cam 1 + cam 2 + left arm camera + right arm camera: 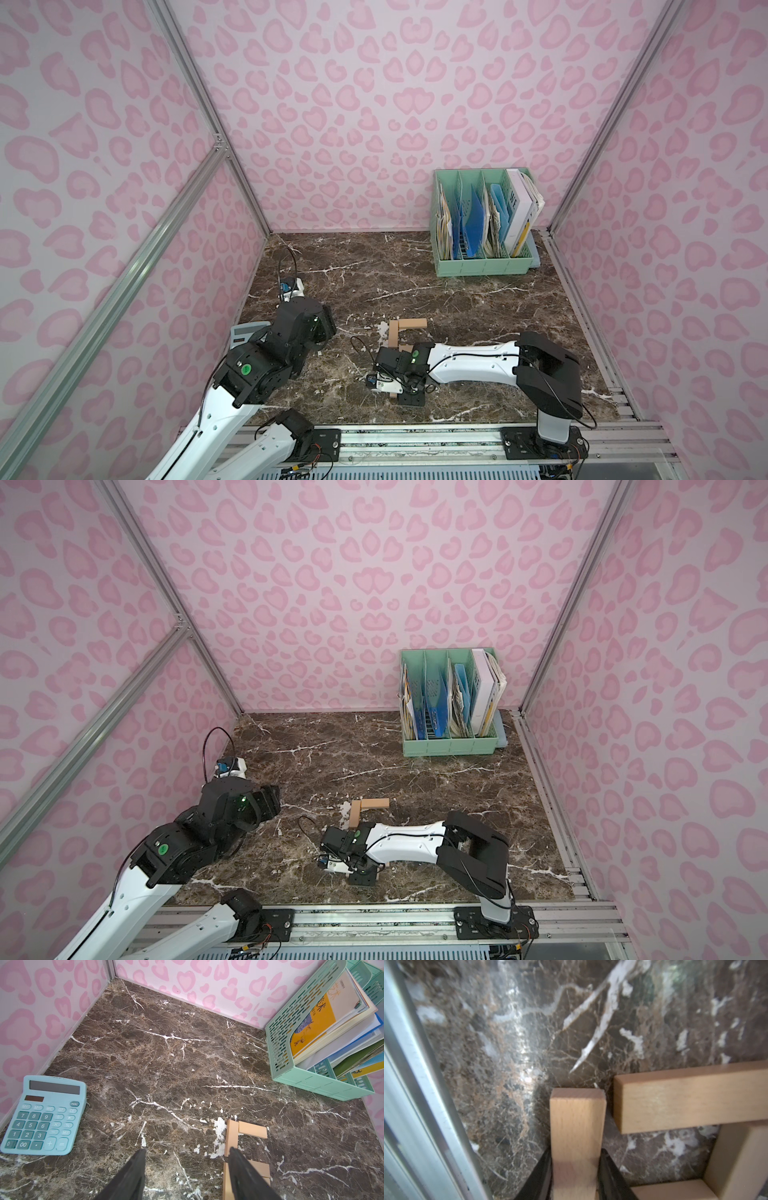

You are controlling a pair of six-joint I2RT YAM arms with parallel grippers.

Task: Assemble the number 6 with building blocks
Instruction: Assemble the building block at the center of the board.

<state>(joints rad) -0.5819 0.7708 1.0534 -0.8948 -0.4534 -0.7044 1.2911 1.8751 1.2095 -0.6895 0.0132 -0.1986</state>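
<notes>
Pale wooden building blocks lie in the middle of the marble table (478,332). In both top views a flat block (412,323) (375,803) meets an upright one (393,335) at a right angle, and my right arm covers the rest. My right gripper (576,1157) (409,397) points down near the table's front, shut on one block (577,1124). That block lies beside a long block (691,1101), with a small gap between them, and two more blocks (737,1157) close a square. My left gripper (187,1153) (320,328) hangs open over bare marble left of the blocks (231,1136).
A pale blue calculator (43,1115) (247,332) lies by the left wall, under my left arm. A green file rack (484,262) (449,746) full of books and folders stands at the back right. An aluminium rail (415,1105) runs along the table's front edge, close to my right gripper.
</notes>
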